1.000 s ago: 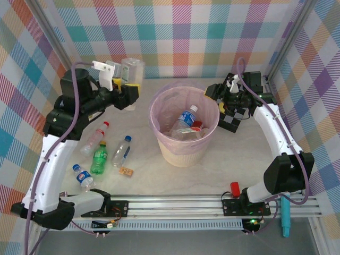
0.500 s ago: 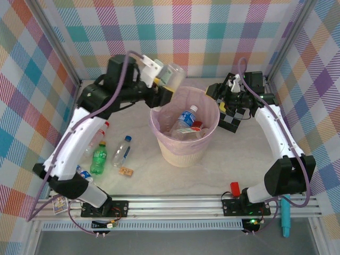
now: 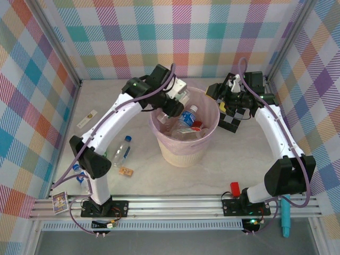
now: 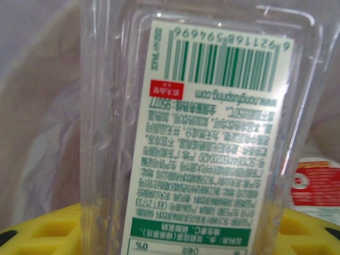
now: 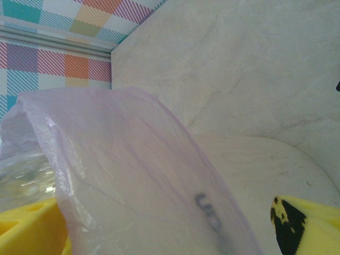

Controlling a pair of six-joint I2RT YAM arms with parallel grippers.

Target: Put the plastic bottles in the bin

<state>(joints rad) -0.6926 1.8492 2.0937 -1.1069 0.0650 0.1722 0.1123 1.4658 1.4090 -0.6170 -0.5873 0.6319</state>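
Grips a clear plastic bottle (image 4: 212, 133) with a white-and-green label in the left gripper (image 3: 171, 100), yellow fingers (image 4: 42, 231) closed on its body, just above the upper-left rim of the bin (image 3: 159, 139) at frame centre. Probably held there so that a release drops it inside the pink liner (image 5: 133, 175) rather than onto the table. Shares that space with bottles already inside, among them a blue-labelled bottle (image 3: 186, 118). Poses the right gripper (image 3: 223, 98) at the bin's upper-right rim, jaws spread wide and empty, seemingly clear of the drop path. Leaves a blue-capped bottle (image 3: 121, 151) at lower left, near the small brown block (image 3: 126, 171). Finds no obstacle between held bottle and opening; checkerboard (image 3: 231, 121) sits right of the bin.
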